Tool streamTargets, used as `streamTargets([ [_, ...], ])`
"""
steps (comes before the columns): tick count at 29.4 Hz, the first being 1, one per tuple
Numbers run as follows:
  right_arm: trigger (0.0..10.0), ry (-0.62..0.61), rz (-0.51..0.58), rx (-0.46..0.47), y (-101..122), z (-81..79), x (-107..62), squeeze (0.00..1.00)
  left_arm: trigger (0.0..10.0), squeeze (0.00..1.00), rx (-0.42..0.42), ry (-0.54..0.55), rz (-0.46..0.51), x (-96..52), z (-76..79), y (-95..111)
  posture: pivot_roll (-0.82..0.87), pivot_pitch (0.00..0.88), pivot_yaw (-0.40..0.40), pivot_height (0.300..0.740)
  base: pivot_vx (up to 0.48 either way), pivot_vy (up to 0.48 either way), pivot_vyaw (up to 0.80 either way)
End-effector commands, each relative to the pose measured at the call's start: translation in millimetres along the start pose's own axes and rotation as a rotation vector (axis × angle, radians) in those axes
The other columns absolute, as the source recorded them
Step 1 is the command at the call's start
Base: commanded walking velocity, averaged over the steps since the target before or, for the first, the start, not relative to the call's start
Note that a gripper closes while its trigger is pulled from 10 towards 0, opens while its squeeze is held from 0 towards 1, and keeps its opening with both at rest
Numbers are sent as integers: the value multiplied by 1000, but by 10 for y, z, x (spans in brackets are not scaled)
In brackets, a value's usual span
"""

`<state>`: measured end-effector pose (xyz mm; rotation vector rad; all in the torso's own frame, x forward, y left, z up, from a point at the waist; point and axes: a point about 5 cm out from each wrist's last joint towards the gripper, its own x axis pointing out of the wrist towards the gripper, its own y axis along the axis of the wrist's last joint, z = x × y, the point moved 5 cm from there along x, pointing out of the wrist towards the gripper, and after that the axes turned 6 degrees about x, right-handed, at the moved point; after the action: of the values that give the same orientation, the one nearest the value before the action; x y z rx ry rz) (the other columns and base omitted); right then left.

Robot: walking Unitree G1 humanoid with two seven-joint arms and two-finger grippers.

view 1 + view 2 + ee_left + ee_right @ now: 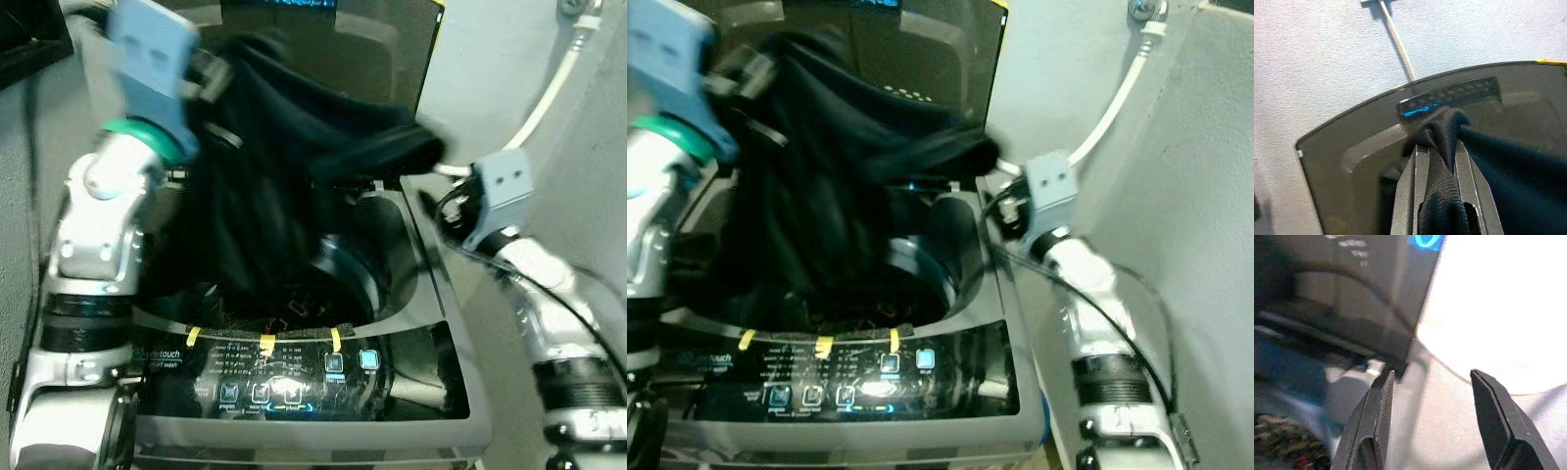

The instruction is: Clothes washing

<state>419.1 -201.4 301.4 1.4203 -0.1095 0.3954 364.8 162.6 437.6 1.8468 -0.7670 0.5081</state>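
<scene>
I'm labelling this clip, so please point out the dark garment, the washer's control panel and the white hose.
dark garment (260,206), left eye view, on the hanging middle of the cloth.
control panel (294,377), left eye view, on the lit buttons.
white hose (1112,108), right eye view, on its curved run along the wall.

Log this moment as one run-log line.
phase: loading washer | left claw: shut on dark garment, held over drum | right claw: open, empty, beside washer | lid: up
</scene>
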Motion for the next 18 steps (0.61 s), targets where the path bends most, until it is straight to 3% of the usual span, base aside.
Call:
streamTargets([
  [1, 10000, -17, -2, 31, -24, 31, 1, 0, 10000, 0, 6, -47, 19, -3, 93, 36, 18, 52, 6, 740, 0, 0, 0],
  [4, 10000, 20, 59, 155, 121, 27, -14, 0, 10000, 0, -22, -135, -11, -50, 326, -35, 15, 49, 11, 740, 0, 0, 0],
  [6, 10000, 55, 77, 189, 172, -2, -25, 0, 10000, 0, -38, -153, -19, -62, 379, -52, 15, 48, 11, 740, 0, 0, 0],
  [7, 10000, 173, 86, 229, 245, -126, -74, 0, 10000, 0, -61, -196, -27, -81, 471, -71, 15, 49, 14, 740, 0, 0, 0],
  [8, 10000, 173, 86, 229, 245, -126, -74, 0, 10000, 0, -61, -196, -27, -81, 471, -71, 15, 49, 14, 740, 0, 0, 0],
  [9, 10000, 470, 79, 256, 340, -462, -294, 0, 10000, 0, -137, -323, -30, -144, 704, -68, 14, 48, 18, 740, 0, 0, 0],
  [11, 10000, 639, 68, 250, 368, -652, -477, 0, 10000, 0, -146, -462, -42, -243, 915, -73, 14, 46, 21, 740, 0, 0, 0],
  [13, 10000, 660, 67, 247, 370, -675, -504, 0, 10000, 0, -142, -489, -46, -267, 953, -79, 14, 46, 21, 740, 0, 0, 0],
  [15, 10000, 752, 6, 263, 303, -776, -632, 0, 10000, 0, -39, -518, -127, -328, 990, -281, 11, 46, 27, 740, 0, 0, 0],
  [18, 10000, 842, -71, 253, 203, -877, -767, 0, 10000, 0, 4, -475, -184, -317, 920, -422, 10, 50, 29, 740, 0, 0, 0],
])
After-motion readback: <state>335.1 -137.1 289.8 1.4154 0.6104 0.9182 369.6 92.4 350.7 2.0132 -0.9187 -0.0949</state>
